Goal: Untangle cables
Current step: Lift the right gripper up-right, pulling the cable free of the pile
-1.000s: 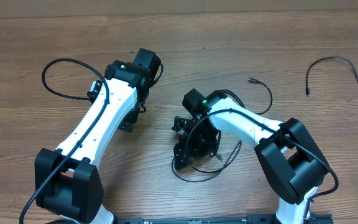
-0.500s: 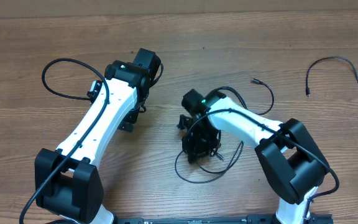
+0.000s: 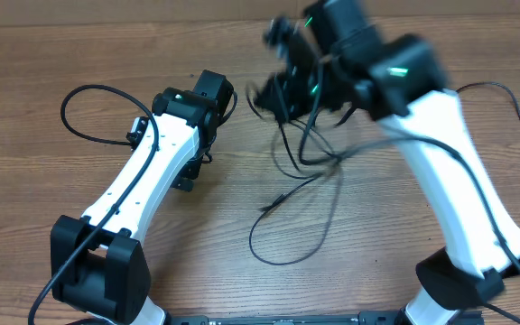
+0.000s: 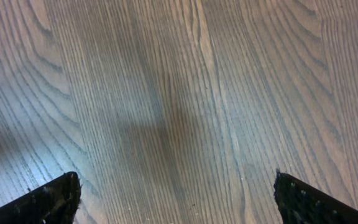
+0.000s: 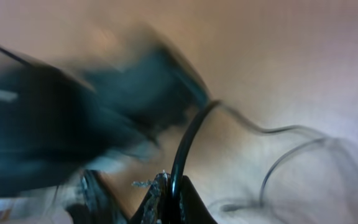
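Observation:
My right gripper (image 3: 281, 88) is raised high over the far middle of the table, blurred by motion, and shut on the cables (image 3: 307, 144). Thin black strands hang from it and trail down to a loose loop (image 3: 289, 259) on the wood. In the right wrist view one black cable (image 5: 188, 137) is pinched between the closed fingertips of the right gripper (image 5: 171, 194); thinner strands curve away at the right. My left gripper (image 3: 189, 173) points down at the table left of the strands, apart from them. Seen from the wrist, the left gripper (image 4: 176, 199) is open over bare wood.
Another thin black cable (image 3: 487, 85) lies at the far right, partly behind the right arm (image 3: 459, 171). The left arm's own thicker cable (image 3: 79, 93) loops out to the left. The table is wood grain throughout.
The right gripper shut on the cable bundle near the table's middle, then swung up and toward the far side, pulling the strands out long. The left arm has stayed still.

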Available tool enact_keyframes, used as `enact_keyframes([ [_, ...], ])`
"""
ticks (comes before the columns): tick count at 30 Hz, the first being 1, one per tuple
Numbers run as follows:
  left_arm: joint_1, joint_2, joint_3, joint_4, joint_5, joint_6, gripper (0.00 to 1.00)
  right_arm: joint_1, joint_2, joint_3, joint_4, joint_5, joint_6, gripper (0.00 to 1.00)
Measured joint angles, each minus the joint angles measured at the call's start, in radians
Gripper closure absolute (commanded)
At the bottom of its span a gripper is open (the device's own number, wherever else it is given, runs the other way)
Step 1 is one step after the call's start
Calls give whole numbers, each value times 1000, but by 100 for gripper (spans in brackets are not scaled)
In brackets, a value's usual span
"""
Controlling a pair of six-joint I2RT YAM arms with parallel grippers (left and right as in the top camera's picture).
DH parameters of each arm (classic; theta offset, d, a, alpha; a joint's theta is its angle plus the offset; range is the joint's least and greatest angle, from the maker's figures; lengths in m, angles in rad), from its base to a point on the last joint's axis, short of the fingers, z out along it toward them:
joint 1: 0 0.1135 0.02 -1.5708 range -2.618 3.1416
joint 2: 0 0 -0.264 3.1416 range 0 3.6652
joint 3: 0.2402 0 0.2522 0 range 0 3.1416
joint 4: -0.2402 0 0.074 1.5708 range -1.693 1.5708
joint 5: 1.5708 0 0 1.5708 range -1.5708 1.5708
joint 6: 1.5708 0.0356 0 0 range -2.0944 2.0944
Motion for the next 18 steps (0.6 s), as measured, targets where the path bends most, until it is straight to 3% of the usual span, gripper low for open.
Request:
enact_keyframes([
  [8, 0, 0, 0, 0, 0, 0, 0, 1, -38, 480, 52, 148, 78, 96],
  [18, 0, 0, 0, 0, 0, 0, 0, 1, -50, 551, -31, 344, 98, 96],
])
